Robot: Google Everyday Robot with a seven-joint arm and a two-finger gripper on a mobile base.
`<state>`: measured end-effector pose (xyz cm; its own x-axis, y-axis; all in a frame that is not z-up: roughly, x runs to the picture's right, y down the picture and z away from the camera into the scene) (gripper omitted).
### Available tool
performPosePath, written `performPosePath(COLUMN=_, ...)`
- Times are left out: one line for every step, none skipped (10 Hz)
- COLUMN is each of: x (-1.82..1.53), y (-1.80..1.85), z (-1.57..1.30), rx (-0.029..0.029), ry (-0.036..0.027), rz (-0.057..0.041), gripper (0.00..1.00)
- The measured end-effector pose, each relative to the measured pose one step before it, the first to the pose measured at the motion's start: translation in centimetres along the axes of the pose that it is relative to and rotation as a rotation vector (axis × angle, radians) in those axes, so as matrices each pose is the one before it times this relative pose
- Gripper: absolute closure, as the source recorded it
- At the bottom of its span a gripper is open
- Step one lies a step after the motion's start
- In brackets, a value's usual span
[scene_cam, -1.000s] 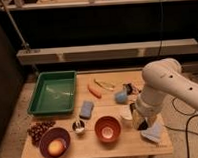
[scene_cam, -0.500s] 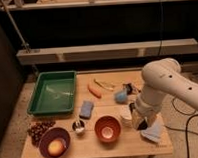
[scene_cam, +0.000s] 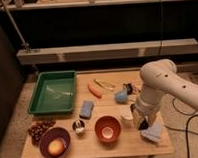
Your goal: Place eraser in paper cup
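Note:
My gripper (scene_cam: 138, 119) hangs from the white arm (scene_cam: 160, 83) at the right of the wooden table (scene_cam: 96, 149), well above the tabletop. The small white paper cup (scene_cam: 127, 119) stands just left of the gripper, right of the orange bowl (scene_cam: 107, 129). The gripper is right beside or partly over the cup. I cannot make out the eraser; it is hidden or out of view.
A green tray (scene_cam: 53, 91) lies at the back left. A blue sponge (scene_cam: 86, 109), a metal cup (scene_cam: 78, 126), a carrot (scene_cam: 94, 90), a blue object (scene_cam: 122, 96), a purple bowl (scene_cam: 55, 143), grapes (scene_cam: 39, 129) and a pale cloth (scene_cam: 153, 133) share the table.

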<state>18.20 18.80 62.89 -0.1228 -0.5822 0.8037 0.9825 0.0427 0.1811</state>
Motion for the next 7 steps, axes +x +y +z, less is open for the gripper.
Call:
performPosePath(x=0.202, y=0.12, z=-0.006, rx=0.00953, ry=-0.00347, rz=-0.00615, gripper=1.0)
performPosePath(x=0.192, y=-0.188, z=-0.169, rx=0.01742, ry=-0.00168, rz=-0.01459, gripper=1.0)
performPosePath(x=0.075, y=-0.011, z=-0.077, rx=0.02824, ry=0.00053, rz=-0.01327, gripper=1.0)
performPosePath(x=0.033, y=0.057, z=-0.073, rx=0.01656, ry=0.00124, rz=-0.00566, gripper=1.0)
performPosePath(x=0.309, y=-0.144, z=-0.093, rx=0.02034, ry=-0.00154, rz=-0.0166, gripper=1.0)
performPosePath(x=0.32, y=-0.157, z=0.018, rx=0.00183, ry=-0.00552, rz=-0.01033, gripper=1.0)
performPosePath(x=0.344, y=-0.166, z=0.158, rx=-0.00283, ry=-0.00734, rz=-0.00837, gripper=1.0)
